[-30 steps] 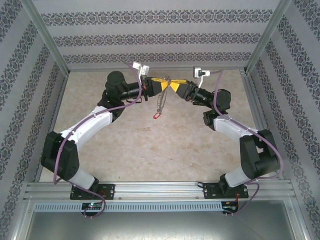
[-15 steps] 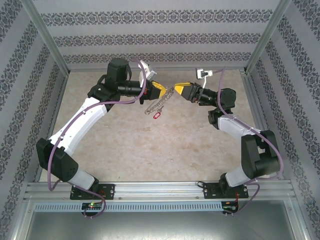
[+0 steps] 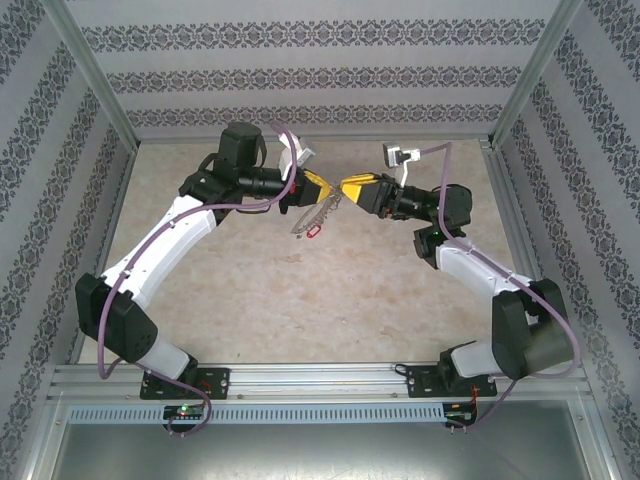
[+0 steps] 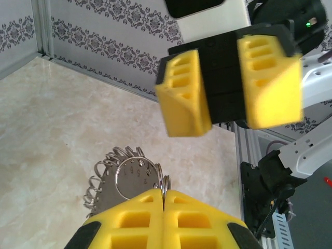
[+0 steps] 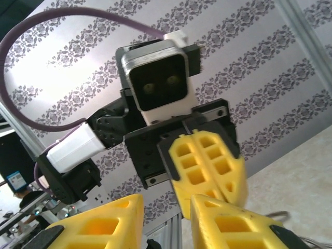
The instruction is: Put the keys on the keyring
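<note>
Left wrist: left claw [image 4: 163, 196] pinched closed on keyring [image 4: 124, 174]; right claw [image 4: 224, 101] parted, empty.

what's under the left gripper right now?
The keyring hangs below the left gripper, which is shut on it, with the red key on the table below. The clamped stretch is hidden inside the grip.

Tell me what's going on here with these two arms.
The left tool is shut on the keyring, pinching it above the table so the loop dangles. A red key lies on the table beneath it. The right tool is open and faces the left one from close by, with nothing between its fingers.
</note>
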`<state>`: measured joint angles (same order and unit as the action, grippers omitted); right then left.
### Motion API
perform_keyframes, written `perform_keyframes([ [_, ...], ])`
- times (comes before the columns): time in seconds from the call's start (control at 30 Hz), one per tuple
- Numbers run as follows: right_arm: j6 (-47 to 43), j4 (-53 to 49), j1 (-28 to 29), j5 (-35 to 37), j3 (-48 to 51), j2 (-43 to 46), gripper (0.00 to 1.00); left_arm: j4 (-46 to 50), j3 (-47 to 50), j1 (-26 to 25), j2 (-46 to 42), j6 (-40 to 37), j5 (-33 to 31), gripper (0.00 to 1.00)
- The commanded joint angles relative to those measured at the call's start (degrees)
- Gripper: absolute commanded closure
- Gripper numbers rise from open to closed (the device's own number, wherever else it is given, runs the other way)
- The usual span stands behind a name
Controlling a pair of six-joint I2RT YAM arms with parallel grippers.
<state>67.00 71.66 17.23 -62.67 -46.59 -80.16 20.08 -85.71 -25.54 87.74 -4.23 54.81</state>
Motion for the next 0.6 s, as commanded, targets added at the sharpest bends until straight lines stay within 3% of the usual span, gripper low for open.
perform_keyframes([
  [0.0,-2.48,-0.28,1.34,-0.44,-0.06,0.50,0.70,-4.81,0.10,-0.48,-1.17,1.40,0.48,1.00],
  [0.57,-3.37,0.22,0.05,1.50,0.17,-3.97,0.73,-6.89,2.04,-0.51,-3.02,2.06,1.89,1.00],
])
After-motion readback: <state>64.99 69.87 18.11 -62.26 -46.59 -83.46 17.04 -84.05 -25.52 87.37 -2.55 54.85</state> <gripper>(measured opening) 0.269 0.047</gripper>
